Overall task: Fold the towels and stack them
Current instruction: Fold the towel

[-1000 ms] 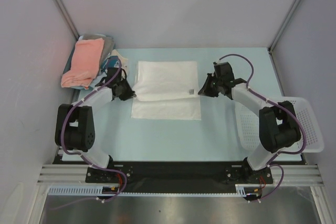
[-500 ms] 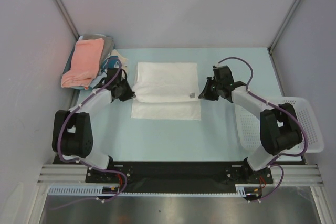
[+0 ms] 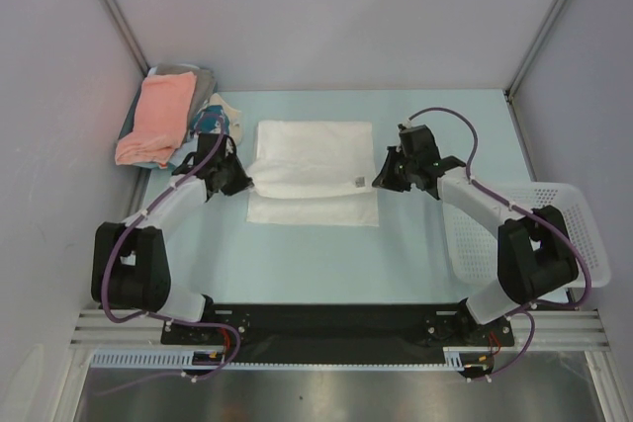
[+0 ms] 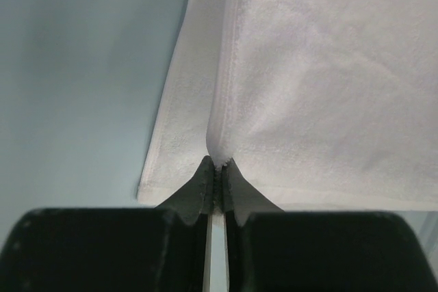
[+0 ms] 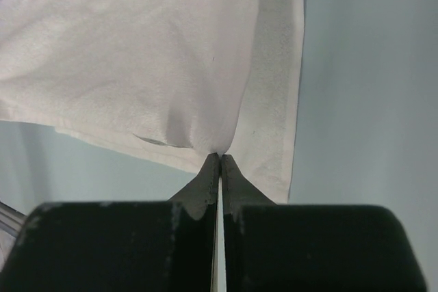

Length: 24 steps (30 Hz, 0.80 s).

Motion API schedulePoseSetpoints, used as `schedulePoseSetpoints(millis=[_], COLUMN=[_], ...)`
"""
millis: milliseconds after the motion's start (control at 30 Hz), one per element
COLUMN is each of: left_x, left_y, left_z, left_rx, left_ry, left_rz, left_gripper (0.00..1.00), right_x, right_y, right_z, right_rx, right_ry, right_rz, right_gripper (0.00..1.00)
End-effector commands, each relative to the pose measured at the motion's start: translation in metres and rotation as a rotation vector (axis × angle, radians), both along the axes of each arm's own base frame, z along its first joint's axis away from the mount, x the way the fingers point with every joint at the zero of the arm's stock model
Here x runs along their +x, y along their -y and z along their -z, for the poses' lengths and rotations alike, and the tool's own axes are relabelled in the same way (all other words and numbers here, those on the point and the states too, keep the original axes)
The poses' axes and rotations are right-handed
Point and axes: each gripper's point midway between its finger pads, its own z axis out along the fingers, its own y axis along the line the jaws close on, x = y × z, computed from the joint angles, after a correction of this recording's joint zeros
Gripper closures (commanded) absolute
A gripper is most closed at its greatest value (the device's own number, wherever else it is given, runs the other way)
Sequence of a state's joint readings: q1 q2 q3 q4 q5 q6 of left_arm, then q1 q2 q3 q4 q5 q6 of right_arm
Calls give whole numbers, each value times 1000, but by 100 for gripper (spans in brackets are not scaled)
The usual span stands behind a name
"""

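- Towel (image 3: 315, 145), white, lies mid-table (image 3: 415, 244), doubled over; a strip of the lower layer shows along the near side.
- Left gripper (image 4: 217, 169): jaws clenched on the upper layer's left corner, a tuft of hem pinched between the tips.
- Right gripper (image 5: 220, 162): same at the right corner, jaws pressed tight on cloth.
- Both corners are held together, probably so the flap travels level and the edges line up.
- Pink towel (image 3: 158, 121) heaped far left.

We reach both arms forward and angle them inward, our left gripper (image 3: 241, 183) and right gripper (image 3: 375, 180) facing each other, each with jaws pinched tight on a side edge of the white towel (image 3: 315, 145).
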State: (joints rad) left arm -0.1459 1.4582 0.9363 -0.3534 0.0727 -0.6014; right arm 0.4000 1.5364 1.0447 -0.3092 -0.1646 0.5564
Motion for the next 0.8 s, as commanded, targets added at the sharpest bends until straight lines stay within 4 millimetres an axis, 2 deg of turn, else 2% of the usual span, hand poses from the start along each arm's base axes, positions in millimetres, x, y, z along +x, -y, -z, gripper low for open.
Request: schedulePoseSetpoints(millis=[0,133,467,633,767], left_x=[-2,-7,-21,-19,-12], left_y=[-1,0,-2,-3,-4], left_z=[-11,-7,23,15,-10], left_rx=[3,-6,6,15,22], left_ry=[54,52,-5,1,46], left_rz=[-3,-5,-13,-10,-11], left_gripper=[95,95,98,100,100], right_x=[-8,-16,-30,-25,-20], right_y=[3,2,-1,1,3], right_z=[-4,2,32,19,-2], right_rx=[-20,-27,-43,-49,-56], right_ry=[15,7,-42,-22,17], right_rz=[2,1,-8,-1,3], right_gripper=[100,100,100,100,100])
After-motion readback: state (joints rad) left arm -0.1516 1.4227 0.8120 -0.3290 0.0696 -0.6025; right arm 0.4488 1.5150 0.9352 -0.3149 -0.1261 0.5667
